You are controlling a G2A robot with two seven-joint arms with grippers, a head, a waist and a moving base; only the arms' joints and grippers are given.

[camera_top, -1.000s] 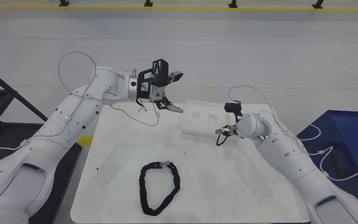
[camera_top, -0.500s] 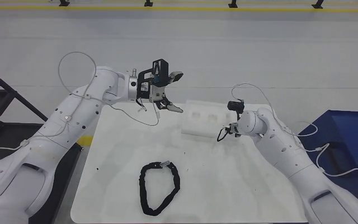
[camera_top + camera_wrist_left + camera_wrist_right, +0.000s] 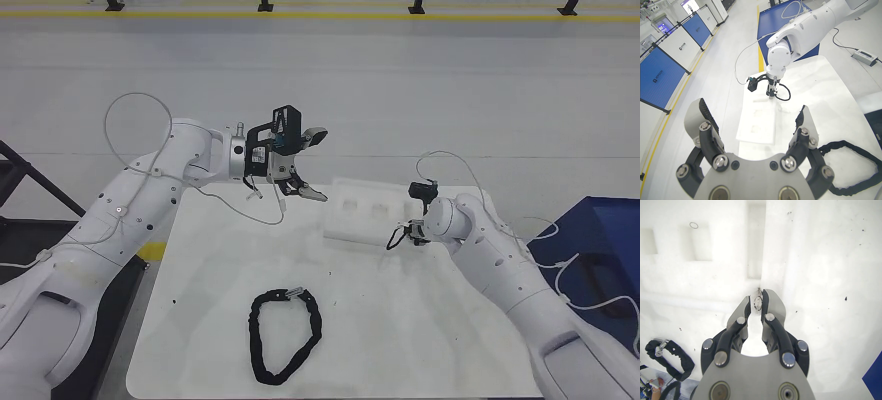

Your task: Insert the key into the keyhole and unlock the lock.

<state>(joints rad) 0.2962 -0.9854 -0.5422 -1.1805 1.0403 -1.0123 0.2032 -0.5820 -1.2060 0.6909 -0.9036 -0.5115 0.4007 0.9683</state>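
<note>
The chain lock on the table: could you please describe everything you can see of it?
The chain lock is a loop in a black, fabric-like sleeve, lying flat on the white table on the side nearer the robot, apart from the white foam tray. Its two ends meet at a small silver metal cylinder. The key is not in it; only the table touches it.

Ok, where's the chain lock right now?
In the top view the chain lock lies looped flat on the white table, on the robot's side of the foam tray, roughly midway between the two arms.
</note>
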